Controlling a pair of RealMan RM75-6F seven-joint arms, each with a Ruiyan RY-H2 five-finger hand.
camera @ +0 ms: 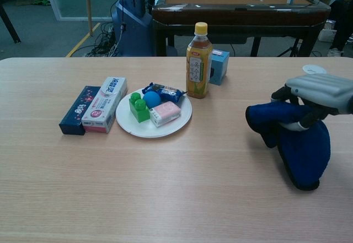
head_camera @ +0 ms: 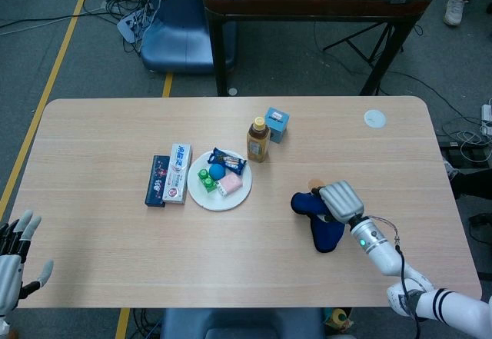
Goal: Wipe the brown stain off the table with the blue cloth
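Note:
My right hand (head_camera: 342, 201) grips the dark blue cloth (head_camera: 319, 220) and holds it up off the table; the cloth hangs down from the hand (camera: 317, 91) with its lower end (camera: 300, 155) touching or just above the wood. The brown stain (head_camera: 314, 183) peeks out at the far edge of the cloth in the head view; in the chest view the cloth hides it. My left hand (head_camera: 15, 254) hovers off the table's near left corner, fingers apart, holding nothing.
A white plate (head_camera: 201, 196) with small toys and snacks sits mid-table, two flat boxes (head_camera: 171, 174) to its left. A tea bottle (head_camera: 257, 141) and a small blue carton (head_camera: 277, 124) stand behind it. A white disc (head_camera: 374, 118) lies far right.

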